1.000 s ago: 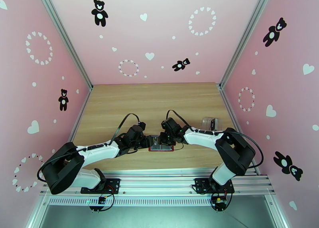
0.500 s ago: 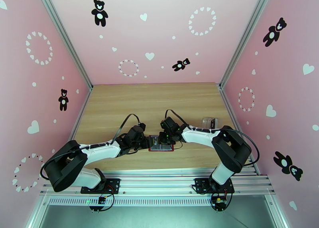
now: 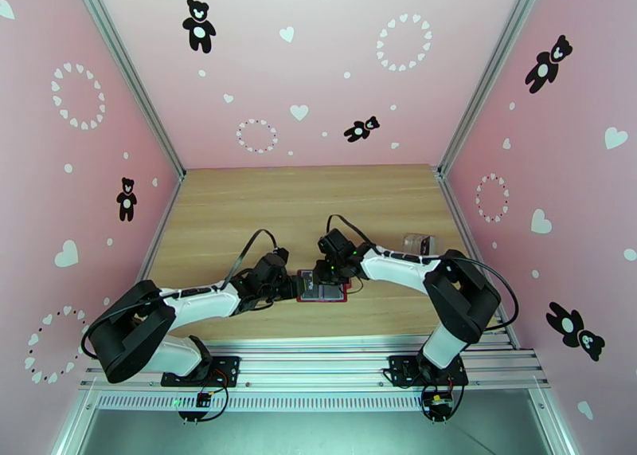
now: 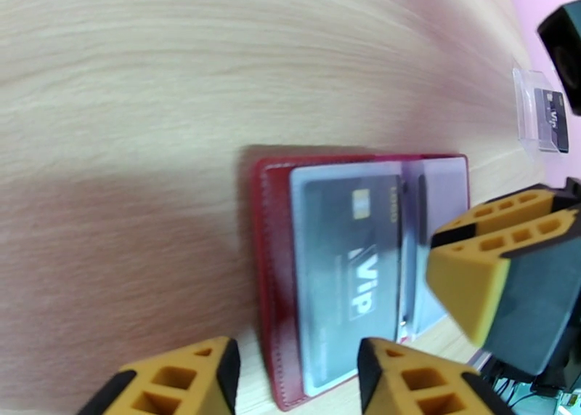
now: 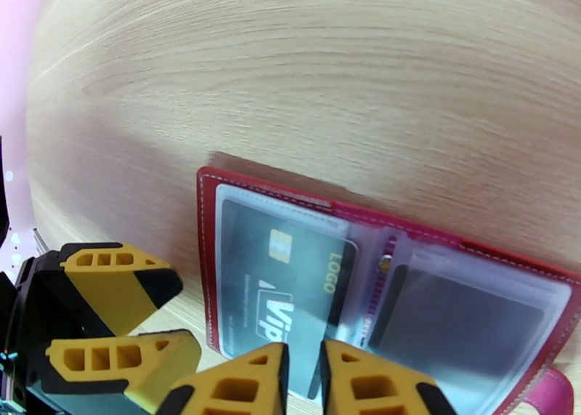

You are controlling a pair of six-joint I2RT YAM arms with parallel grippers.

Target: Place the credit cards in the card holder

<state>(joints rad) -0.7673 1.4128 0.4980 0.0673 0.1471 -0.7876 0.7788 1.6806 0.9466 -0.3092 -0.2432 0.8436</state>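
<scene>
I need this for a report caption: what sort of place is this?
Probably a robot test booth: pink walls, aluminium frame, wooden table, with left arm and right arm mounted at its edge.

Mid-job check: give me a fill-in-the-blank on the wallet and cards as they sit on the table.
1. The card holder lies ___ on the table, pockets facing up.
2. The big white lettering on the card in its pocket reads ___.
3. Another card sits inside the ___ plastic case farther off.
Missing words: open; VIP; clear.
</scene>
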